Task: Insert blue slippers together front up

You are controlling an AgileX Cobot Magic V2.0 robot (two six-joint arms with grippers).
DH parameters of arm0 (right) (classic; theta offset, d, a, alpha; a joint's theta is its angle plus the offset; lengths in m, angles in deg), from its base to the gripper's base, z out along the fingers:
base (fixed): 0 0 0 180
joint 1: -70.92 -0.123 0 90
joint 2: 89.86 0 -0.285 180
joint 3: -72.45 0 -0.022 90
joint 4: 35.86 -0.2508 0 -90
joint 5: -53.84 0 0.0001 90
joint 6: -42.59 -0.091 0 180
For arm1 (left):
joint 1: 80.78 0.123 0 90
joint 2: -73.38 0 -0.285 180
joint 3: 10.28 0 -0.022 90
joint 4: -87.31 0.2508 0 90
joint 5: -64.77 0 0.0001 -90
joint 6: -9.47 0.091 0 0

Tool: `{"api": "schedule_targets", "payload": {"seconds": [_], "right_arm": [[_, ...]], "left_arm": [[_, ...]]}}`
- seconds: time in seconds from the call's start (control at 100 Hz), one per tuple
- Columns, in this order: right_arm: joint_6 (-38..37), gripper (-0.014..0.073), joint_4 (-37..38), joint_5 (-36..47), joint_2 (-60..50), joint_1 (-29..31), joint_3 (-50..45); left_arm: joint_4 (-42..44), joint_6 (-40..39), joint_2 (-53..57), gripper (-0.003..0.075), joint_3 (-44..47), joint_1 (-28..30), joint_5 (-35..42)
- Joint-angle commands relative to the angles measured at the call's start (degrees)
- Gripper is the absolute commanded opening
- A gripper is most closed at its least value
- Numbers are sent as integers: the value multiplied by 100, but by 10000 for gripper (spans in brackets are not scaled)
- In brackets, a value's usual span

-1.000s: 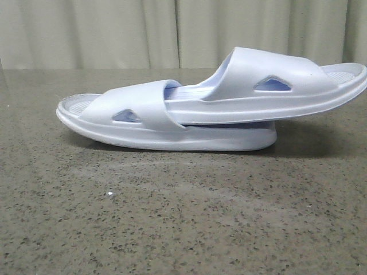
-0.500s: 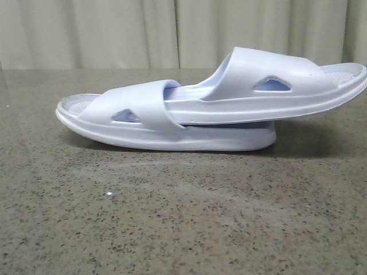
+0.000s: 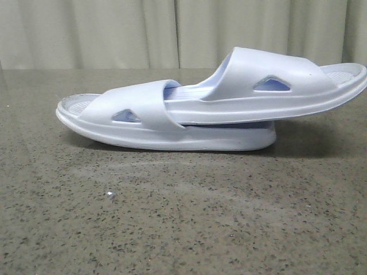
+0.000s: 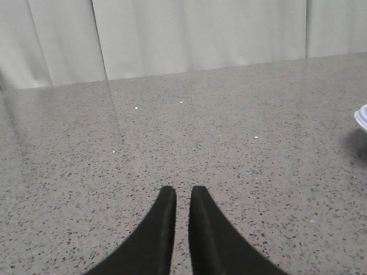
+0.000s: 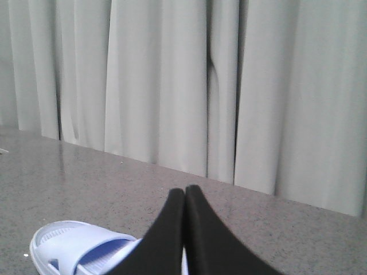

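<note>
Pair of pale blue-white moulded rubber slide sandals (image 3: 212,103) lies mid-way across the grey speckled stone tabletop (image 3: 183,217): the lower one flat, the upper one pushed under its wide strap and sticking out to the right, soles down. My left claw (image 4: 182,193) hovers above bare stone, tips nearly together, gripping nothing. My right claw (image 5: 184,192) is clenched empty above a sandal's end.

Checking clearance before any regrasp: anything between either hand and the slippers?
Nothing visible. The left hand faces bare table, with a slipper edge at the frame side. The right hand is above a slipper, no object between. The slippers already sit nested.
</note>
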State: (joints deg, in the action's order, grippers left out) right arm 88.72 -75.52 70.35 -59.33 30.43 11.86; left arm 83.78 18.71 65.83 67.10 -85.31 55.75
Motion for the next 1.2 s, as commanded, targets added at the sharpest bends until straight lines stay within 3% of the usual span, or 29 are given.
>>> {"api": "schedule_targets", "payload": {"seconds": [0.0,0.14,0.33,0.4,0.74,1.19], "right_arm": [[-688,-107,902,-87,-64,399,149],[-1946,-107,2197,-771,-357,1075,135],[-4258,-107,4089,-1355,-1079,2037,-129],[-4823,-107,4468,-1613,-1395,2380,-259],[-5177,-107,4494,-1974,-2455,3554,-1044],[-5177,-107,4482,-1465,-2455,3621,-1749]], "left_arm": [[-15,-66,164,16,49,0,457],[-15,-66,164,16,49,0,457],[-15,-66,164,16,49,0,457],[-15,-66,164,16,49,0,457],[-15,-66,164,16,49,0,457],[-15,-66,164,16,49,0,457]]}}
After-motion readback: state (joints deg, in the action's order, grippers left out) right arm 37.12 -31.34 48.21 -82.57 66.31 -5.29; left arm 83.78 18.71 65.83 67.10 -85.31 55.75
